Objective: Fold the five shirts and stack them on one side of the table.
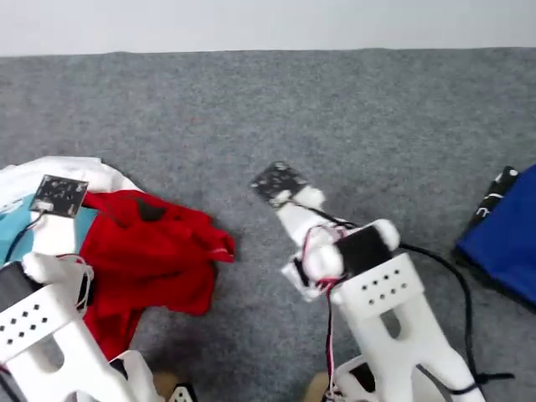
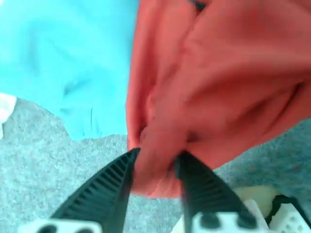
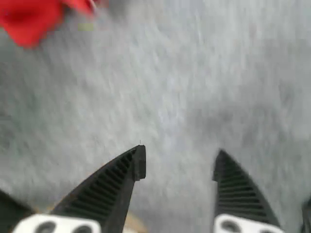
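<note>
A crumpled red shirt (image 1: 151,251) lies on the grey table at the left, partly over a light blue shirt (image 1: 12,224) and a white shirt (image 1: 59,167). My left gripper (image 2: 155,162) is shut on a fold of the red shirt (image 2: 218,77), with the light blue shirt (image 2: 63,63) beside it. My right gripper (image 3: 180,160) hangs open over bare grey table near the middle, nothing between its fingers. A corner of the red shirt (image 3: 29,17) lies farther off from it. A dark blue shirt (image 1: 507,234) sits at the right edge.
The left arm (image 1: 42,310) stands at the front left and the right arm (image 1: 377,301) at the front centre, with a black cable (image 1: 456,293) trailing beside it. The grey table (image 1: 268,109) stretches open behind both arms to a white wall.
</note>
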Available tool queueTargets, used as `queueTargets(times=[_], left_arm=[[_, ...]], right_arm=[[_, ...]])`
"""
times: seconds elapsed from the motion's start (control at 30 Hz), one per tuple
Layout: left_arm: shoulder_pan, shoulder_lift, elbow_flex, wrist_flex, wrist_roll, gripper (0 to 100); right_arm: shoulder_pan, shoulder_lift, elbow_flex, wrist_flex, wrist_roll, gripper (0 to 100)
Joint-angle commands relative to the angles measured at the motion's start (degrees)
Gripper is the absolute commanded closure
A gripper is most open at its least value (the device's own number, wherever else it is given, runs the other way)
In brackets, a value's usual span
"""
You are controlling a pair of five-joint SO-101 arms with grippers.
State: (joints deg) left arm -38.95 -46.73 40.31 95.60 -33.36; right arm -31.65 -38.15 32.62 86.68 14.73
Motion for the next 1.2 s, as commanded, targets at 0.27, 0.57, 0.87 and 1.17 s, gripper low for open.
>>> queueTargets(times=[0.27,0.57,0.87,1.17], left_arm=[[-3.08,-1.14,2.42,-2.99,-0.35,84],[-3.08,-1.49,2.42,-4.13,-0.35,84],[-3.08,-1.58,2.33,-4.13,-0.35,84],[-3.08,-1.58,1.98,-4.13,-0.35,84]], right_arm=[[-17.54,6.81,-13.71,-8.4,-2.55,73.1],[-25.45,23.78,-25.76,-9.01,-2.55,73.1],[-23.43,40.66,-32.09,-15.43,0.26,73.2],[-14.99,50.51,-39.56,-17.8,0.62,75.5]])
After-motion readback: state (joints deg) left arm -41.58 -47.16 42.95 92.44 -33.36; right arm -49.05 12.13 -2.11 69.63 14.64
